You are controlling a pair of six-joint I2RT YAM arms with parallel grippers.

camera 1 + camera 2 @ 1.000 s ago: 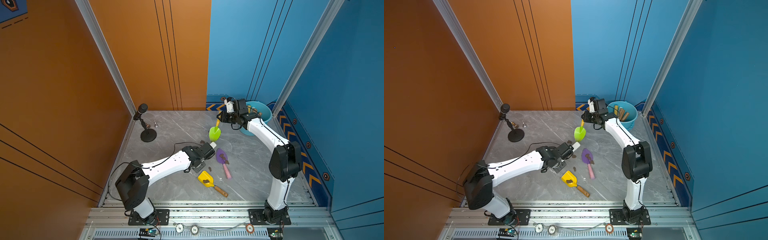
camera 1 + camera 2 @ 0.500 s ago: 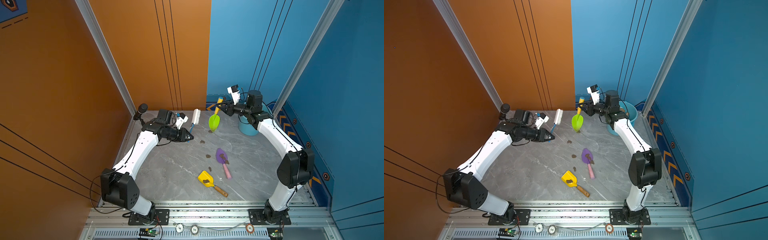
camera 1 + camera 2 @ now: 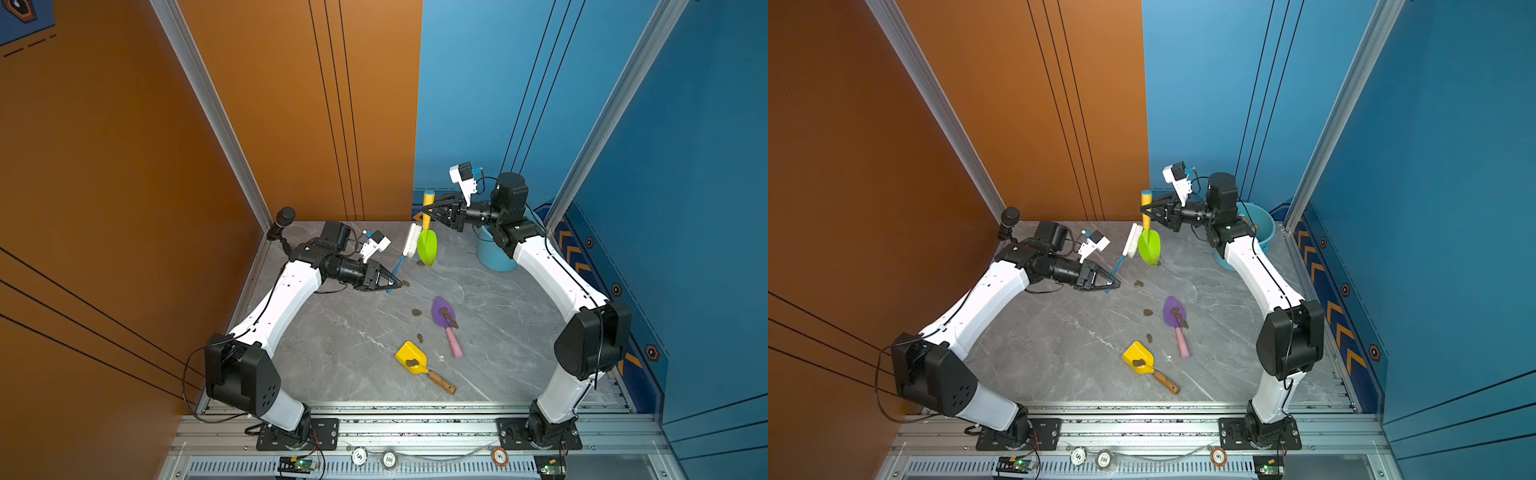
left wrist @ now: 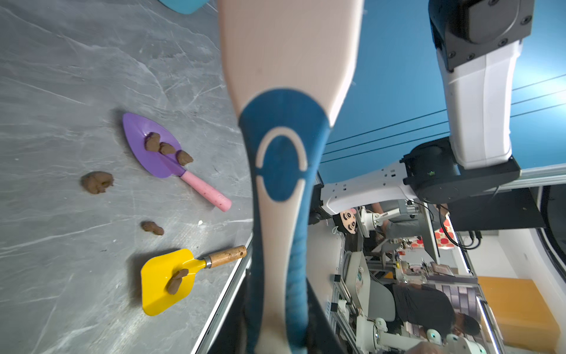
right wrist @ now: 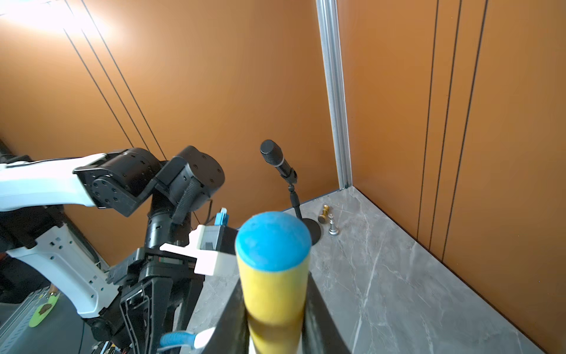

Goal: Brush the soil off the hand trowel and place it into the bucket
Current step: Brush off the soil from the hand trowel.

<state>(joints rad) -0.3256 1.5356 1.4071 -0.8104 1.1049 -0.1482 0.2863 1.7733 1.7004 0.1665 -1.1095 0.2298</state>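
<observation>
While my right hand [image 3: 430, 209] clamps this stiff, light-looking green plastic trowel's [image 3: 427, 248] handle, left hand [image 3: 395, 284] grips the white-bristled brush [image 3: 411, 240].

White links [image 3: 286, 299]; black joints [image 3: 245, 380]; black cables [image 3: 183, 378]

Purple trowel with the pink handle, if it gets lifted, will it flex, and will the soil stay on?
Likely stiff and light: the purple trowel looks like moulded plastic. The soil lumps rest loose on its shallow blade, so tilting would probably spill them.
</observation>
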